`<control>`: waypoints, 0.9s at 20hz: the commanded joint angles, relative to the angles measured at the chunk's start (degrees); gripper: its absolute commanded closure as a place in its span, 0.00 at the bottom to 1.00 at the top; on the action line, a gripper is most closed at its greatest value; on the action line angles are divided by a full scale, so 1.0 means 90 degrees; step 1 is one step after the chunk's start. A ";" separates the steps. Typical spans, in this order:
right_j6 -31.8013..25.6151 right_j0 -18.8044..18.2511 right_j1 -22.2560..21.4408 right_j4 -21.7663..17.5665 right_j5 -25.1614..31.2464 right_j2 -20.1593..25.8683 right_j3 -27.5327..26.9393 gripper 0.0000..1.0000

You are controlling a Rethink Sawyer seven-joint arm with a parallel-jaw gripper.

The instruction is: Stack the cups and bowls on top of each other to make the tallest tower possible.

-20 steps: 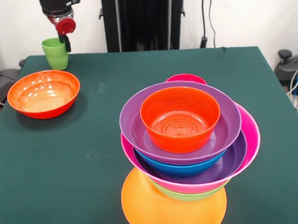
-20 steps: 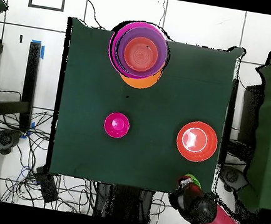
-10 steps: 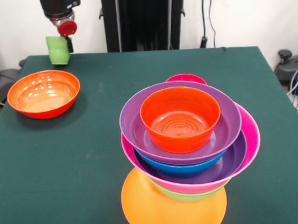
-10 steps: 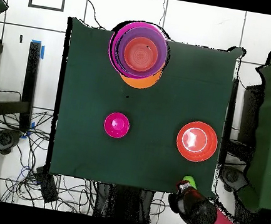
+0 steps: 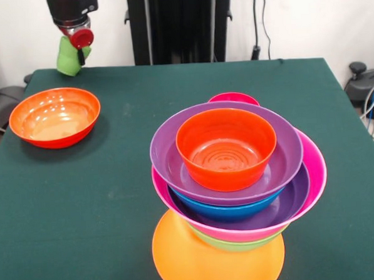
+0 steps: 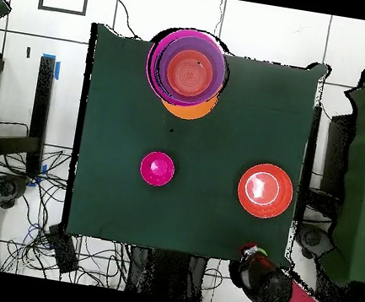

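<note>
Tower mostly built, three pieces left

The tower is standing near the table's edge with a red-orange bowl on top. A loose red-orange bowl and a small magenta bowl are waiting. The gripper is holding the cup clamped, tilted, above the corner.

light-green cup aloft, seemingly tilted; tower upright; red-orange bowl, magenta bowl apart.

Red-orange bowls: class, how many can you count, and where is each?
2. One red-orange bowl sits alone on the table near the gripper's side; the other tops the tower. More may be hidden inside the stack.
</note>
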 commanded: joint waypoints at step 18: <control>0.0532 0.1242 -0.1129 0.0553 0.0519 0.0678 -0.0314 1.00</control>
